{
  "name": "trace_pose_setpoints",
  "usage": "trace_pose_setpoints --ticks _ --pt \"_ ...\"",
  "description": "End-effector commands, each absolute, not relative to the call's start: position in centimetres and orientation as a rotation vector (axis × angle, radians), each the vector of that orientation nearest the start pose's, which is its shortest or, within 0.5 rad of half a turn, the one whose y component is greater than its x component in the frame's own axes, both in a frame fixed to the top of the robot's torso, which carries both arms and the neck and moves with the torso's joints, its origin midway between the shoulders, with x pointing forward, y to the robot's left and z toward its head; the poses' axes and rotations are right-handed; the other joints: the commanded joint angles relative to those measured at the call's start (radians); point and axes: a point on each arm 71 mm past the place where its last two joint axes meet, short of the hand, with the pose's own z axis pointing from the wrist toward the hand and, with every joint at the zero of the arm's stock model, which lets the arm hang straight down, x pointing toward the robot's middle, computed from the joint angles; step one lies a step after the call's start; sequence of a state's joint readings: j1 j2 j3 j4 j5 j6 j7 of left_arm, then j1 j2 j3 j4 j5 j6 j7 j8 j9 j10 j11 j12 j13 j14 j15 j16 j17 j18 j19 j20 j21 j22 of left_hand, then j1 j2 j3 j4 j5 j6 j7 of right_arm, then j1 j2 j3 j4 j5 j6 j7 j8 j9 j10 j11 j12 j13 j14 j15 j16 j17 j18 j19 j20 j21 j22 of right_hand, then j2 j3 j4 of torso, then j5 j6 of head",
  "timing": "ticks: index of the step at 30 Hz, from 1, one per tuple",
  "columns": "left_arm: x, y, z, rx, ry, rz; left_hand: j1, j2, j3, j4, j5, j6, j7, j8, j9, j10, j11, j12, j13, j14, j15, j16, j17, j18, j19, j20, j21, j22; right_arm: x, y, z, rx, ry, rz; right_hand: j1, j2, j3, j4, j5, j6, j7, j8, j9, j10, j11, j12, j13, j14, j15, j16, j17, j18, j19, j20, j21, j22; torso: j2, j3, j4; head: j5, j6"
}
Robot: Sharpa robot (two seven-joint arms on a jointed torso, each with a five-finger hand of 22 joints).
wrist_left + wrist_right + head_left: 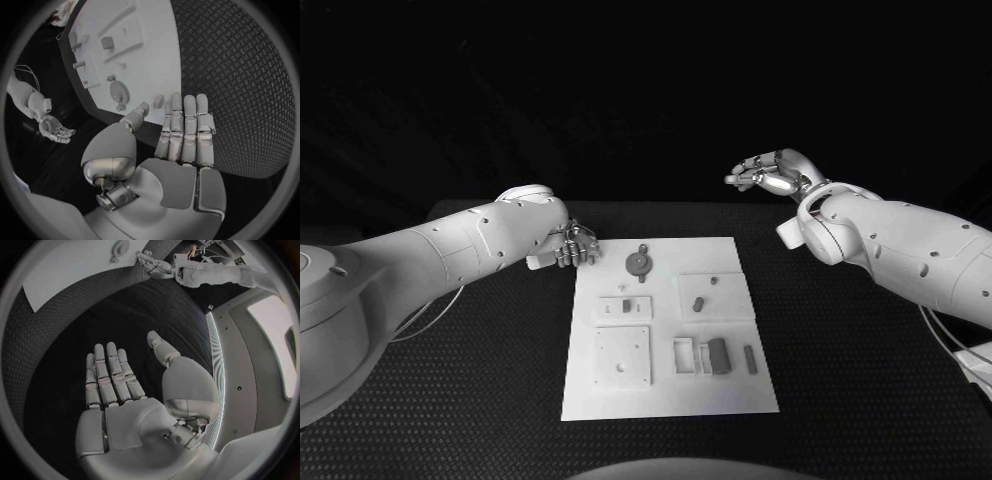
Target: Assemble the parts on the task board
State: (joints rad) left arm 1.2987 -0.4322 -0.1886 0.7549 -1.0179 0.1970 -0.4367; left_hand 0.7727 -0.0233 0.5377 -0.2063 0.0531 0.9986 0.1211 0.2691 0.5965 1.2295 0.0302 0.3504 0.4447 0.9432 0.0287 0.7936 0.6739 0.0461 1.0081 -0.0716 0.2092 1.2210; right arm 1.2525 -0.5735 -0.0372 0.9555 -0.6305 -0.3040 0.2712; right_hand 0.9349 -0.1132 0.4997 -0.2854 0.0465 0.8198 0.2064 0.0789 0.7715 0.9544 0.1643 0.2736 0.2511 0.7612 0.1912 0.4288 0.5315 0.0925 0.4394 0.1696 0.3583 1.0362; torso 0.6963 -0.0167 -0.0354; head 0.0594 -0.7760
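Note:
The white task board (668, 395) lies in the middle of the black table. On it are a round grey part (638, 264) at the far end, a small part (713, 281) on a raised square, a dark block (718, 352) and a thin bar (750, 359). My left hand (574, 245) is down at table level by the board's far left corner, fingers stretched out, holding nothing. The left wrist view shows those fingers (184, 132) straight, just short of the board (150, 45) and the round part (119, 92). My right hand (769, 172) is raised beyond the far right, off the board, its palm (119, 380) bare.
One white square plate (623, 357) (625, 308) and a small frame (685, 355) sit on the board's near half. Black textured table (862, 350) surrounds the board on both sides. A cable (949, 345) runs near my right arm.

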Motion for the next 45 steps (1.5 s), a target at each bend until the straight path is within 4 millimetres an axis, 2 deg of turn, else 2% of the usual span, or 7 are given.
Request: trace_pose_setpoints --ticks 1,16,33,45 --pt "59.08 23.97 -24.05 -0.340 2.284 -0.119 0.007 0.015 0.002 -0.010 -0.003 0.010 -0.001 0.001 -0.002 0.007 -0.001 -0.006 0.002 -0.003 -0.002 0.006 -0.002 0.001 0.006 0.000 -0.005 0.002 58.58 -23.34 -17.69 0.537 1.508 1.027 0.005 0.004 -0.004 -0.001 -0.001 -0.002 0.002 -0.004 -0.002 0.010 0.001 -0.005 -0.002 -0.009 -0.001 -0.006 0.002 -0.016 -0.007 -0.002 -0.003 0.002 0.000 0.0003 0.0002 0.000 -0.002" --pt "59.09 24.07 -24.09 -0.351 2.292 -0.128 0.057 0.050 0.013 -0.042 -0.003 0.022 -0.007 0.008 -0.005 0.020 -0.006 -0.011 0.010 0.004 -0.005 0.011 -0.002 -0.001 0.015 -0.002 -0.009 0.007 58.58 -23.28 -17.77 0.537 1.511 1.028 0.005 0.004 -0.004 -0.001 -0.001 -0.003 0.002 -0.004 -0.002 0.010 0.001 -0.005 -0.002 -0.009 0.000 -0.006 0.002 -0.016 -0.007 -0.002 -0.003 0.002 0.000 0.0000 -0.0003 0.000 -0.006" --pt "59.12 24.08 -24.11 -0.363 2.297 -0.139 0.115 0.068 0.023 -0.071 -0.002 0.030 -0.010 0.013 -0.008 0.031 -0.008 -0.018 0.017 0.007 -0.007 0.014 -0.004 -0.004 0.022 -0.004 -0.014 0.013 58.59 -23.24 -17.86 0.538 1.513 1.028 0.003 0.004 -0.005 0.000 -0.001 -0.003 0.003 -0.004 -0.002 0.010 0.001 -0.006 -0.003 -0.009 0.000 -0.006 0.003 -0.016 -0.007 -0.002 -0.003 0.003 0.000 0.0004 -0.0001 0.000 -0.009" --pt "59.20 24.25 -23.98 -0.377 2.269 -0.140 0.180 0.083 0.028 -0.077 0.014 0.072 -0.031 0.038 0.001 0.080 -0.026 -0.006 0.041 0.037 -0.022 0.045 0.015 -0.005 0.056 -0.018 -0.004 0.031 58.58 -23.27 -17.92 0.539 1.513 1.027 0.002 0.004 -0.006 0.001 -0.001 -0.003 0.003 -0.004 -0.002 0.011 0.001 -0.006 -0.004 -0.009 0.000 -0.006 0.003 -0.016 -0.007 -0.002 -0.003 0.003 0.000 0.0007 -0.0002 0.000 -0.011"
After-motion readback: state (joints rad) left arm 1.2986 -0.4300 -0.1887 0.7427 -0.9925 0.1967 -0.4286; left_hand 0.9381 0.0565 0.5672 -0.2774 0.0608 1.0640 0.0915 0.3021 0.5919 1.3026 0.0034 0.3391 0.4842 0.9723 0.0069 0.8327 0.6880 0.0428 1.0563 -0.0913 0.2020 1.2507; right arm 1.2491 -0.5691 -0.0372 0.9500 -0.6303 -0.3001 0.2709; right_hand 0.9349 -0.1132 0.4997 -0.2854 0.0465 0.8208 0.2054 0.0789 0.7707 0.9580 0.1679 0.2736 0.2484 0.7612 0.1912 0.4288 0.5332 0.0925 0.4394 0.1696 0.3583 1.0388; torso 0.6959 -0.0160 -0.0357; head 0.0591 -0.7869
